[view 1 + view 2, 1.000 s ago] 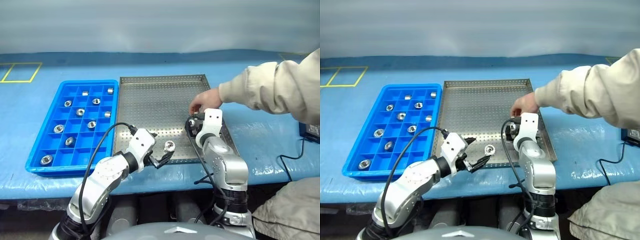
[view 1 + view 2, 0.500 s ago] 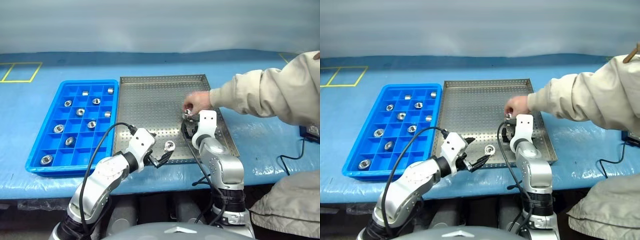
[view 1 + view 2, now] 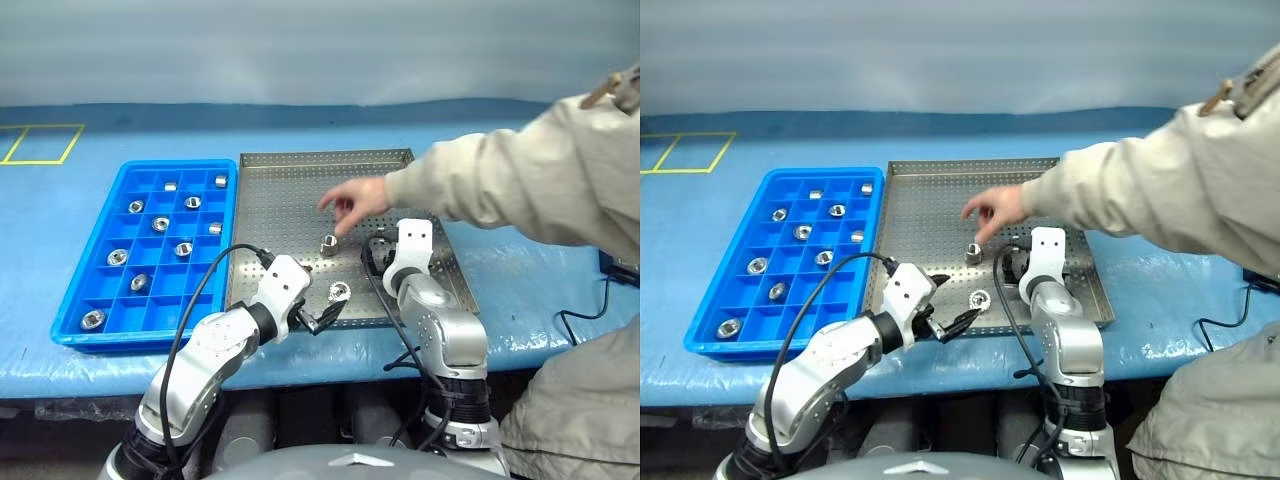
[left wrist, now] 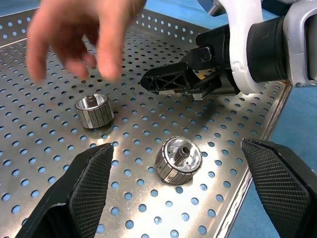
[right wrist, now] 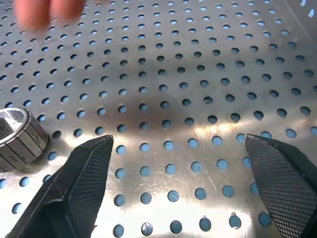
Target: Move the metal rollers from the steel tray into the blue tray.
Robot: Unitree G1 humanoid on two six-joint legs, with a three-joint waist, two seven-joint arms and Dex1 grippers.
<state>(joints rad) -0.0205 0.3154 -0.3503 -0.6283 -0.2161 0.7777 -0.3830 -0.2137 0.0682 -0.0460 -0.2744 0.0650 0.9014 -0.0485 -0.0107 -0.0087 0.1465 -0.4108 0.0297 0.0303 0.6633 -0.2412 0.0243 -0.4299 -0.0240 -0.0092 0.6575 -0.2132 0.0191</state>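
The left gripper [image 4: 176,198] is held with its fingers spread wide and empty, a roller [image 4: 178,159] standing on its end between them on the steel tray [image 3: 300,190], near the rim. The right gripper [image 5: 178,198] is likewise spread wide over bare perforated floor, nothing between its fingers. A second roller [image 3: 328,245] stands at about 12 o'clock from the first, under a person's hand [image 3: 350,203]. Several rollers are already lodged in the blue tray [image 3: 75,300], at 9 o'clock from the steel tray. The pick-up step appears to be in hand: a lowering and closing of the left fingers on the near roller is called for, then a carry to 9 o'clock.
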